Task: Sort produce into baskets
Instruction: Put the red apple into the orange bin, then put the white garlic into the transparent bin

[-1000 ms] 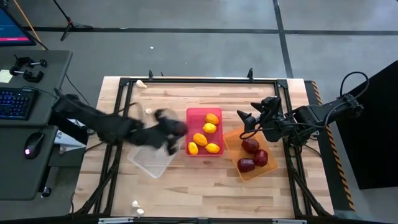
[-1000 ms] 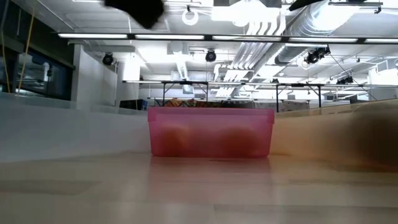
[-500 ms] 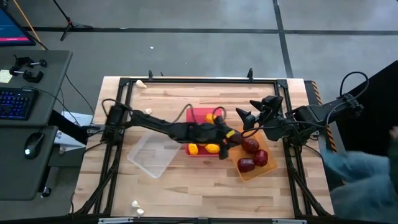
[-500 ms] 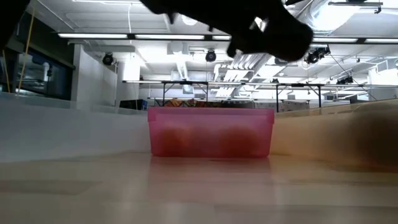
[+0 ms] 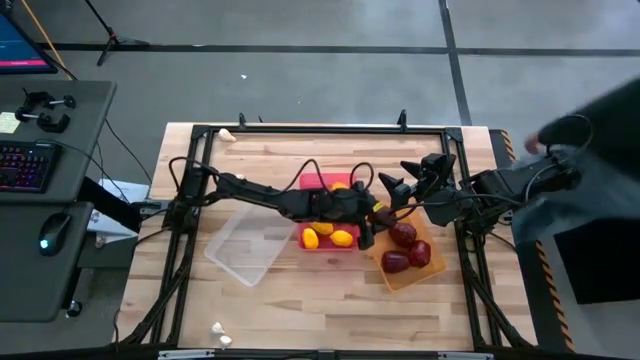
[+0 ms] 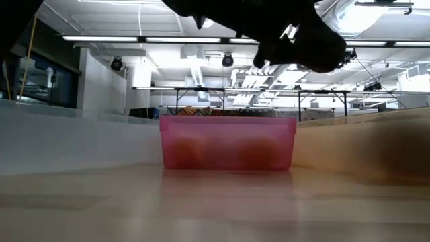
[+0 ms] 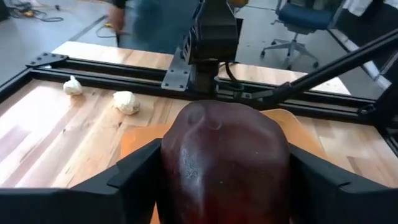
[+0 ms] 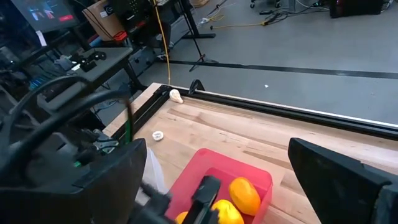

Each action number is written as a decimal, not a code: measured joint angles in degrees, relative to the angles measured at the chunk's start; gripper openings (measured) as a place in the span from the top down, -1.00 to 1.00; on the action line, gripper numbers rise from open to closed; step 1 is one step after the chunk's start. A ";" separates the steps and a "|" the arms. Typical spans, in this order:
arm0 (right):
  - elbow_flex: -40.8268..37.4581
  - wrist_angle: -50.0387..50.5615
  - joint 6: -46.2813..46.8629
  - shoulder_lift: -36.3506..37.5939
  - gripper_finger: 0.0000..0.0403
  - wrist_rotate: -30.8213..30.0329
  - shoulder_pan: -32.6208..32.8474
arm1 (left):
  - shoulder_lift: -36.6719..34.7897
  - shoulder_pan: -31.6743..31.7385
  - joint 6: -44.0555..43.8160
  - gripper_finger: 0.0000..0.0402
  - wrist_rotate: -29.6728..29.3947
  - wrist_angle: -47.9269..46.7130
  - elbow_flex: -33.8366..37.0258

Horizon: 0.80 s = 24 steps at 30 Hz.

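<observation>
Wooden tabletop (image 5: 300, 290) lay below; my left fingers (image 7: 134, 180) clasped a red fruit (image 7: 224, 162) over the orange bin (image 5: 405, 272), right fingers (image 8: 348, 180) spread wide and empty nearby

You see a wooden bench (image 5: 300, 300) edged by a black metal frame (image 5: 320, 129). To its side stands a grey desk (image 5: 40, 200) carrying a keyboard (image 5: 25, 165) and a mouse (image 5: 52, 232). A blue office chair (image 7: 303, 25) stands on the floor behind, and a person in blue (image 7: 155, 22) stands near the bench's far edge.
</observation>
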<state>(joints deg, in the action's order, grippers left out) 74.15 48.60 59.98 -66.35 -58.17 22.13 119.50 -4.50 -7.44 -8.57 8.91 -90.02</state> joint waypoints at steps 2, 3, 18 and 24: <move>0.00 -0.02 0.01 0.00 -0.89 -0.02 -0.01 | 0.00 0.56 0.10 -0.42 1.08 -0.63 0.00; 0.00 -0.02 -0.01 0.00 -0.89 -0.15 0.00 | 0.00 0.79 0.29 -0.49 1.19 -0.77 0.00; 0.00 0.00 -0.06 0.02 -0.89 -2.86 -0.02 | -13.82 1.19 2.85 -0.82 4.24 -39.58 0.22; 0.00 1.49 -0.05 0.02 -0.89 -2.82 -0.02 | -28.69 -9.05 0.51 -0.81 -1.86 -46.39 14.92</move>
<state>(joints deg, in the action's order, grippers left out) 74.15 50.09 59.93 -66.32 -60.99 22.11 90.81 -13.56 -6.94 -10.42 -37.48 -75.10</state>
